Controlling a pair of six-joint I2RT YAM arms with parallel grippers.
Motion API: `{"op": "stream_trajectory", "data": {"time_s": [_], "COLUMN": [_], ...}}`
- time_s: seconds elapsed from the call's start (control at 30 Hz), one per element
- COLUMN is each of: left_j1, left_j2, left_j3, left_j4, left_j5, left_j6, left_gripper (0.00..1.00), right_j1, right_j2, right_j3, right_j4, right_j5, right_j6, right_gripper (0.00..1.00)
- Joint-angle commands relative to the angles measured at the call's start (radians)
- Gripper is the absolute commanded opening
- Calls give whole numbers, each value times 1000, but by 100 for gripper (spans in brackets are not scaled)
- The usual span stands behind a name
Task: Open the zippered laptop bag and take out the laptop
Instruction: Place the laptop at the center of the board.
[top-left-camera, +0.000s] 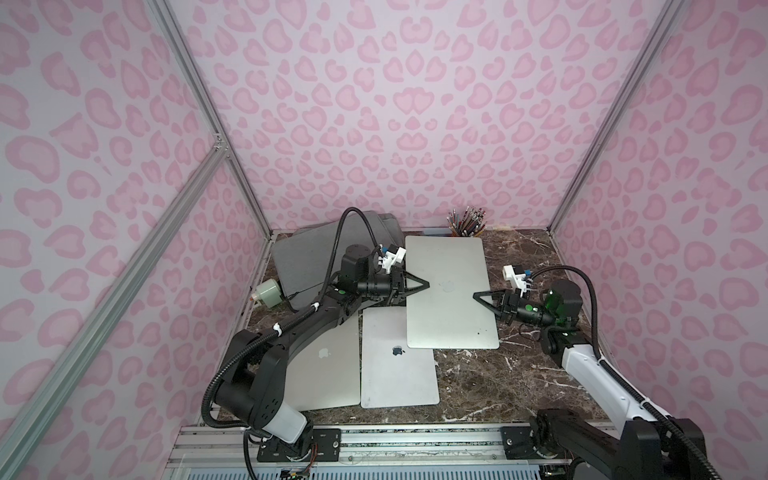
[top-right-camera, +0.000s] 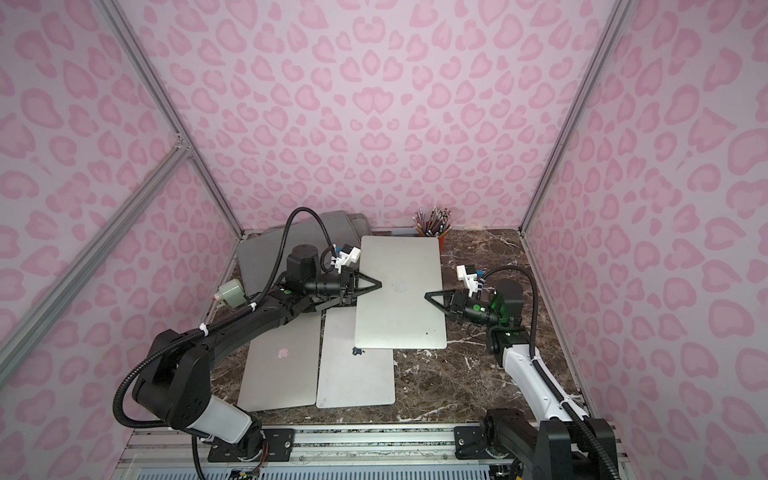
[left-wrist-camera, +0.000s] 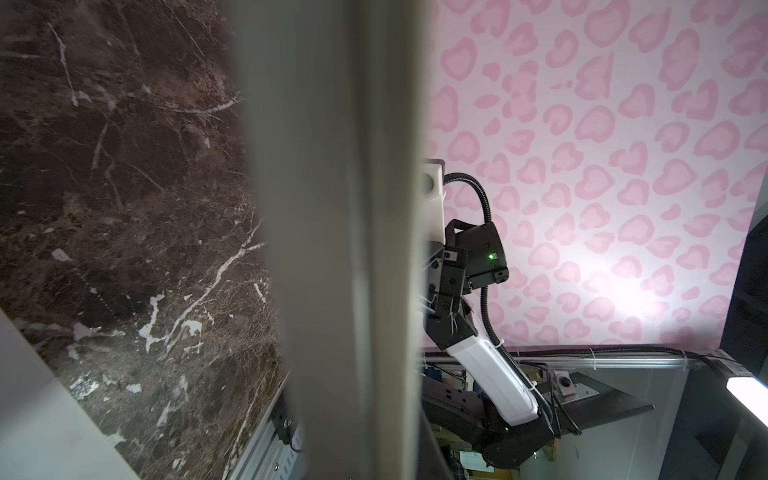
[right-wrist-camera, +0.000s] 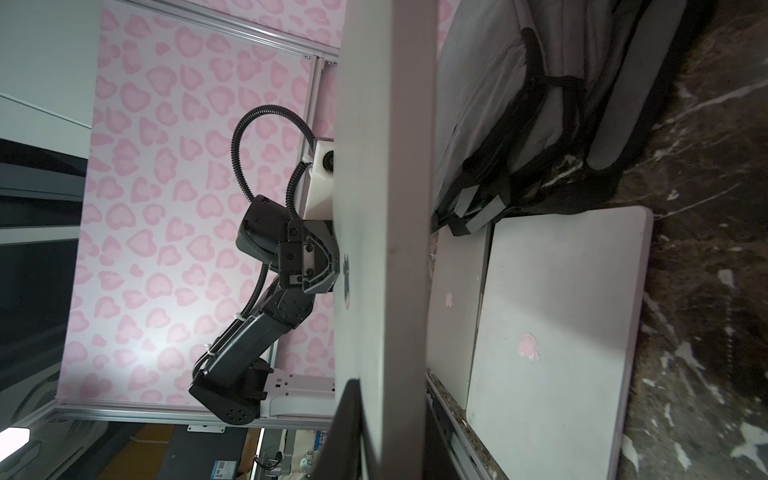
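A closed silver laptop (top-left-camera: 451, 291) (top-right-camera: 401, 291) hangs level above the marble table, carried between both arms. My left gripper (top-left-camera: 426, 284) (top-right-camera: 379, 286) is shut on its left edge and my right gripper (top-left-camera: 477, 296) (top-right-camera: 428, 296) is shut on its right edge. In the right wrist view the laptop's edge (right-wrist-camera: 386, 208) runs between two black fingers (right-wrist-camera: 349, 419). The left wrist view has the blurred laptop edge (left-wrist-camera: 332, 249) down its middle. The grey laptop bag (top-left-camera: 303, 257) (top-right-camera: 266, 253) (right-wrist-camera: 519, 104) lies at the back left, partly behind my left arm.
Two more silver laptops (top-left-camera: 324, 365) (top-left-camera: 397, 365) lie side by side at the table's front, partly under the carried one. A cup of pencils (top-left-camera: 465, 222) stands at the back wall. A small pale green device (top-left-camera: 268, 293) sits by the left wall.
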Motion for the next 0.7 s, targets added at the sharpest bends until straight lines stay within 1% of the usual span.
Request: {"op": "stream_trajectory", "data": {"time_s": [0.0, 0.1, 0.17, 0.27, 0.3, 0.4, 0.43, 0.5, 0.57, 0.67], "left_j1": [-7, -11, -17, -42, -53, -104, -125, -163, -205, -259], "left_j2": [-21, -33, -39, -40, -39, -17, -6, 13, 39, 79], "left_j3": [-12, -29, -48, -72, -82, -102, -112, -133, -140, -146], "left_j4": [23, 33, 50, 65, 80, 125, 153, 218, 272, 319], "left_j5": [16, 3, -10, -43, -60, -119, -143, -199, -246, -325], "left_j6": [4, 0, -4, 4, 3, -5, -16, -40, -58, -71], "left_gripper": [2, 2, 2, 2, 2, 2, 2, 2, 2, 2], "right_j1": [-2, -20, -35, -48, -52, -55, -57, -59, -61, -61], "right_j2": [-3, -4, -2, 5, 5, 2, -2, -12, -16, -2], "right_j3": [37, 55, 83, 142, 166, 226, 235, 240, 245, 264], "right_j4": [-191, -286, -389, -543, -592, -676, -679, -663, -651, -651], "right_j5": [125, 170, 235, 373, 437, 612, 651, 681, 692, 688], "right_j6": [-292, -382, -471, -629, -672, -756, -765, -780, -784, -795], "right_gripper": [33, 49, 57, 67, 70, 77, 78, 81, 86, 88]}}
